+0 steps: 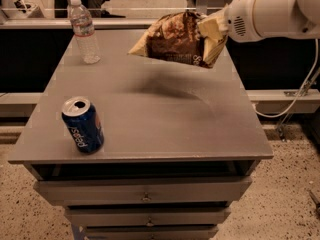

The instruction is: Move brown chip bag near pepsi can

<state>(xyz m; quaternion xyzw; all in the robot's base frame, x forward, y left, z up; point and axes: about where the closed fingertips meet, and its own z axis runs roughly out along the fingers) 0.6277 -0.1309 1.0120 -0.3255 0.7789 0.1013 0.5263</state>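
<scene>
Raised hand (214,28) around brown chip bag (172,43)

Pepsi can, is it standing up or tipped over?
Standing up. The pepsi can rests on its base, silver top upward. The gripper holds the brown chip bag aloft, back right.

The gripper (216,26) is hanging over the worktop's (165,119) far right side, its jaws seemingly pinching the brown chip bag's (172,41) right edge, holding it aloft. The pepsi can (83,125) is standing well apart, front left.
</scene>
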